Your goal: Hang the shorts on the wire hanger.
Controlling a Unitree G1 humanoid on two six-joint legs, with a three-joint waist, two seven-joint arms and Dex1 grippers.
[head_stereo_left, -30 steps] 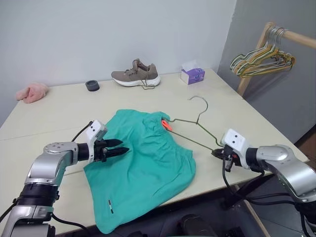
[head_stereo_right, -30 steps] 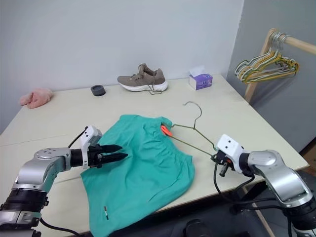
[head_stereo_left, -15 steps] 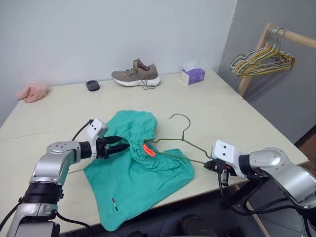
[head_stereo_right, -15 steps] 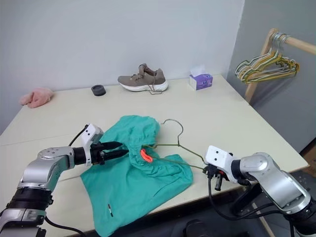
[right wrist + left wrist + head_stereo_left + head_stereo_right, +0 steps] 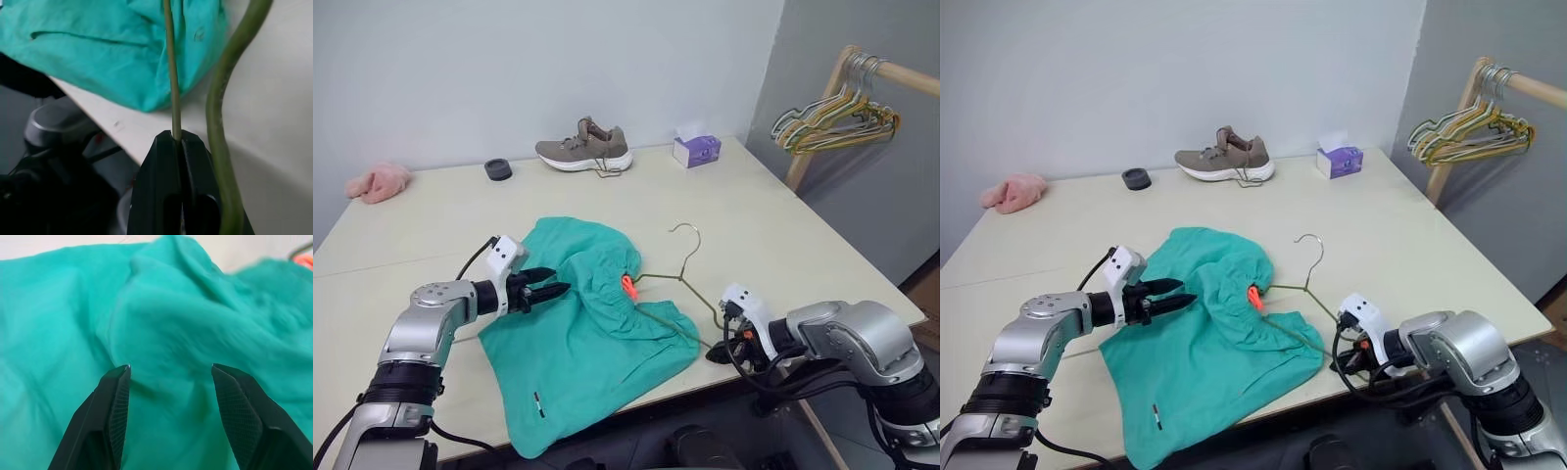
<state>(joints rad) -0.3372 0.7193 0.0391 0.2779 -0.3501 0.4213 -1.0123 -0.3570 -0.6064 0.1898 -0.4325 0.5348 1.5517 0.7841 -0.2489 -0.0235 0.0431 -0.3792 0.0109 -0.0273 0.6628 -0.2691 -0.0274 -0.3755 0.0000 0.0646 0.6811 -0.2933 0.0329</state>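
Wire hanger (image 5: 677, 281) partly hidden inside shorts (image 5: 582, 352).

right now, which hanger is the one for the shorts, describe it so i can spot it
On the big cream table, look at the near edge, right of the crumpled teal shorts. The wire hanger lies there with one end in the shorts and the right gripper pinching its wire. It is one bare dark olive wire, unlike the coloured hangers bunched on the wooden rack.

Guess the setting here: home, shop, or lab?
Probably a lab or test room staged for laundry tasks: bare grey walls, a plain table with unrelated props, a shoe and a tissue box, and a wooden rack of hangers beside it.
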